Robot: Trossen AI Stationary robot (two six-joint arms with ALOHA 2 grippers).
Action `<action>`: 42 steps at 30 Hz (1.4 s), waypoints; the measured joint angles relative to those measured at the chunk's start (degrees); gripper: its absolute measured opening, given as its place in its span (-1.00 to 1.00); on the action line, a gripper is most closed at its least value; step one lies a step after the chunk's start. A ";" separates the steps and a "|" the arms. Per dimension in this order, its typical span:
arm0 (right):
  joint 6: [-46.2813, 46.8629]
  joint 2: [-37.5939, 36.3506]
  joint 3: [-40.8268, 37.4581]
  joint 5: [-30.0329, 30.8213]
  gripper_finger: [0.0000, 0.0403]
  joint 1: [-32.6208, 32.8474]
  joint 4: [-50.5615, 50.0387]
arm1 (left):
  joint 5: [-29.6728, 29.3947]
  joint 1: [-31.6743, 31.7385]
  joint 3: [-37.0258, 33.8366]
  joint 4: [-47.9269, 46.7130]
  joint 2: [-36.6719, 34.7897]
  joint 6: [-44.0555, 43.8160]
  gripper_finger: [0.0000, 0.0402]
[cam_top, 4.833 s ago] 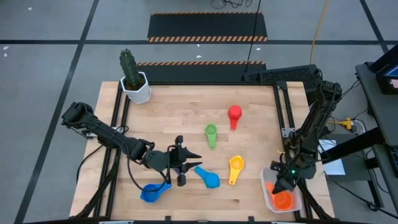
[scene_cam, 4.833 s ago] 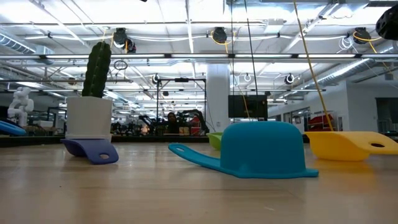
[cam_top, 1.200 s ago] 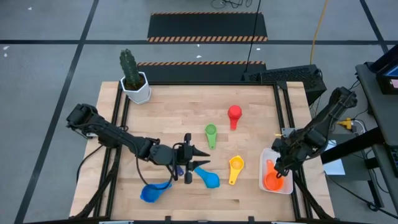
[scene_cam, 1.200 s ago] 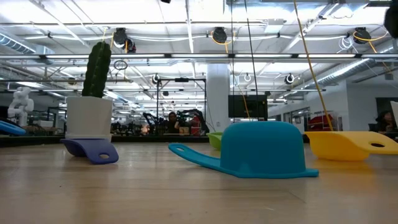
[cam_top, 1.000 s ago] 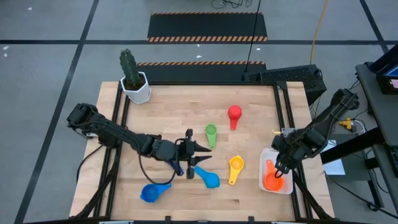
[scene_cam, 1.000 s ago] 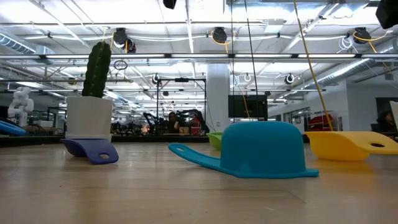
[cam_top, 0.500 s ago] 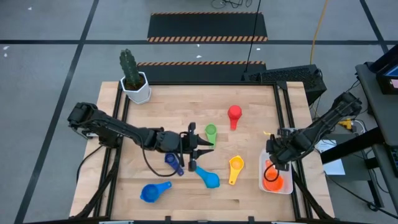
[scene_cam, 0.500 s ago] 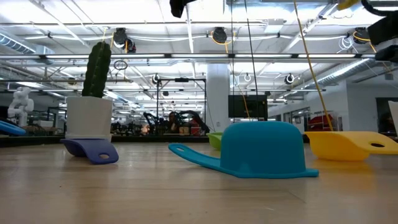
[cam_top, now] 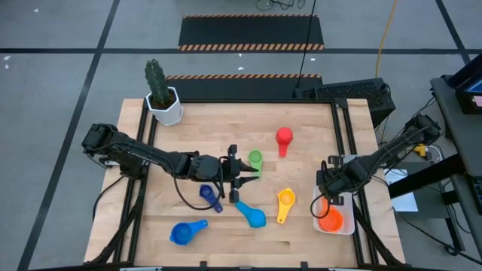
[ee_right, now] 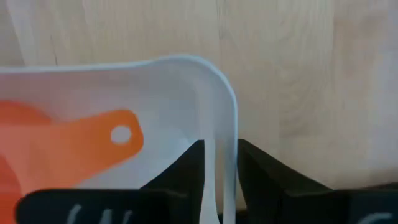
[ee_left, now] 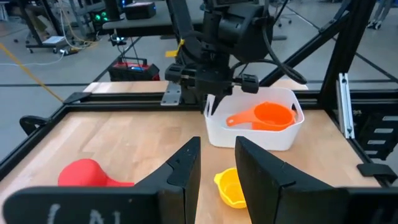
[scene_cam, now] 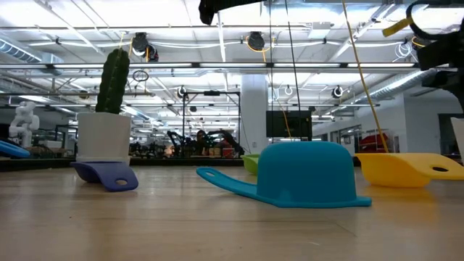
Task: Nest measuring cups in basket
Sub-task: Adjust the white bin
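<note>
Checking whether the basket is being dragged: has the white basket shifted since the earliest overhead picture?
Yes. The basket with the orange cup has slid up the high view and inward from the table's right edge. The right gripper straddles its wall.

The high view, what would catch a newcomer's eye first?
The orange cup lying in the white basket at the table's right edge, with the right gripper closing on the basket's wall. Mid-table, the left gripper hovers beside the green cup.

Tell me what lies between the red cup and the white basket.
High view: bare wood only between the red plastic measuring cup and the white rectangular plastic basket.
</note>
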 joint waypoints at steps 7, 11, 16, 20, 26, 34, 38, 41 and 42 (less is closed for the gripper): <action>-1.86 1.27 -0.07 -2.82 -0.94 -2.78 6.35 | 1.74 -0.08 0.00 -0.13 -0.02 0.02 -0.48; -1.44 2.20 0.02 -3.31 -0.96 -4.08 8.60 | 1.74 -0.28 0.00 -0.15 -0.02 0.02 -0.48; -1.25 4.09 0.04 -3.42 -0.99 -5.59 14.40 | 1.83 -0.95 0.00 -0.17 -0.02 0.02 -0.48; -1.27 6.81 0.13 -4.66 -0.98 -6.74 19.00 | 1.84 -1.48 0.00 -0.17 -0.02 0.02 -0.48; -2.16 9.92 0.11 -4.65 -0.98 -7.11 25.03 | 1.85 -1.83 0.00 -0.17 -0.02 0.39 -0.48; -4.80 11.30 -0.02 -4.63 -0.98 -7.07 30.97 | 1.84 -1.81 0.00 -0.17 -0.04 0.44 -0.48; -6.55 11.47 -0.07 -4.54 -0.98 -7.07 32.43 | 1.85 -1.81 0.00 -0.15 -0.04 0.43 -0.48; -7.90 11.48 -0.11 -4.63 -0.98 -7.05 34.86 | 1.85 -1.81 0.00 -0.15 -0.04 0.44 -0.48; -8.09 11.46 -0.11 -4.63 -0.98 -7.05 35.31 | 1.83 -1.81 0.00 -0.15 -0.04 0.40 -0.48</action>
